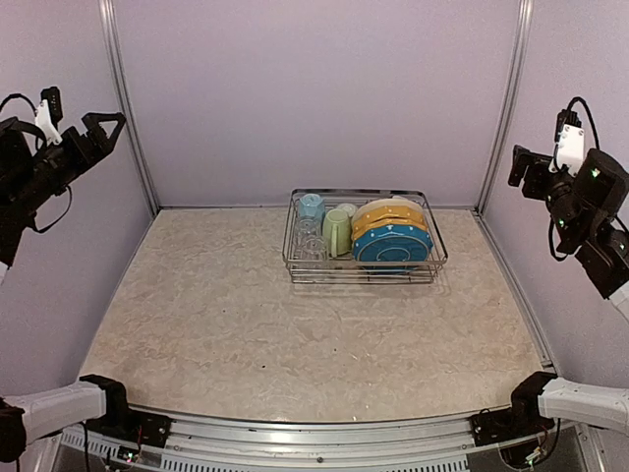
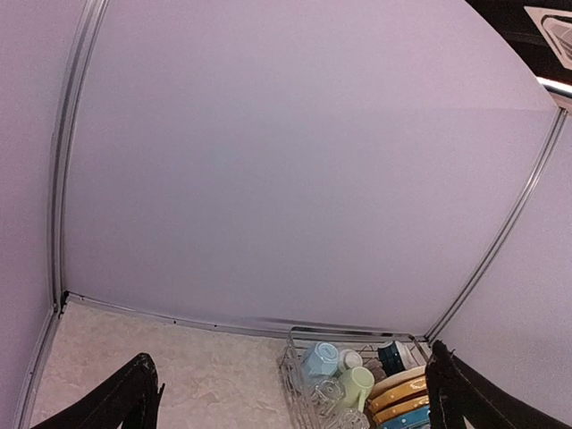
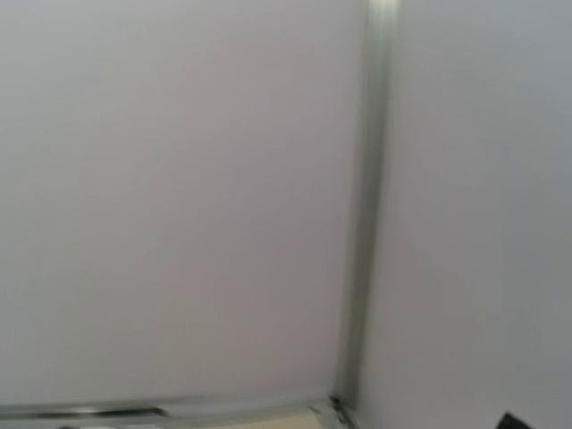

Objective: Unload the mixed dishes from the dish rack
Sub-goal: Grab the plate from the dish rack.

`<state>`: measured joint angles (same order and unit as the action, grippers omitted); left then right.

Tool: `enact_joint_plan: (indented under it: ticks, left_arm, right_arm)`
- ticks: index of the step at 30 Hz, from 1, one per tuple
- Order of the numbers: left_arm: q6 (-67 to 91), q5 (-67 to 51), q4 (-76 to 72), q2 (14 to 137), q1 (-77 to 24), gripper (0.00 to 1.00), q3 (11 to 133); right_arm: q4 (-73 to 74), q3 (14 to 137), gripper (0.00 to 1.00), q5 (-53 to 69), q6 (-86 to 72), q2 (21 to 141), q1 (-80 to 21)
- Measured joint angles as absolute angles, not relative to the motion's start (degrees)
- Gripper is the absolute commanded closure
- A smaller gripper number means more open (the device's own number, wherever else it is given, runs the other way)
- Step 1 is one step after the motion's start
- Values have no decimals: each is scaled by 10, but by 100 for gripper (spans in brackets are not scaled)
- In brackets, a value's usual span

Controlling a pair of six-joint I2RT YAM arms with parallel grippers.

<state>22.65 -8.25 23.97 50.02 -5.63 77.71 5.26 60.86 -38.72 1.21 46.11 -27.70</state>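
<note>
A: Start at the left. What is the left pincer (image 1: 103,133) doing?

B: It's held high beside the left wall, fingers spread wide, nothing in them. The dish rack (image 1: 364,276) sits on the table (image 1: 226,324) below it and well off to its right. Its wrist camera catches the rack low, toward the right-hand finger.

A: And the rack's load?

B: Full. At the end nearer that pincer are the light blue mug (image 1: 311,206), clear glasses (image 1: 311,243) and pale green mug (image 1: 337,233). Beyond them the yellow-orange plates (image 1: 388,213) and blue plate (image 1: 391,246) stand on edge. The rack's long axis runs left to right.

A: The right pincer (image 1: 524,167)?

B: Also raised, with the rack below and to its left, and nearer to it than to the other. Its fingers are wide apart. I'd judge it better placed for the plates.
</note>
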Motion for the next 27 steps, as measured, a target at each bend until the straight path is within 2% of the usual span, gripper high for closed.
enact_joint_plan:
  ticks: [7, 13, 20, 27]
  left_arm:
    - [234, -136, 223, 577, -14, 1, 752]
    - [240, -181, 220, 608, 11, 1, 737]
    - [248, -228, 208, 627, 19, 1, 735]
    - [258, -281, 201, 657, 11, 1, 735]
  right_arm:
    - [133, 606, 0, -355, -47, 475, -163]
    - [186, 585, 0, -305, -101, 483, -106]
    - [216, 546, 0, -208, -121, 499, -81]
    - [221, 548, 0, -73, -76, 568, -75]
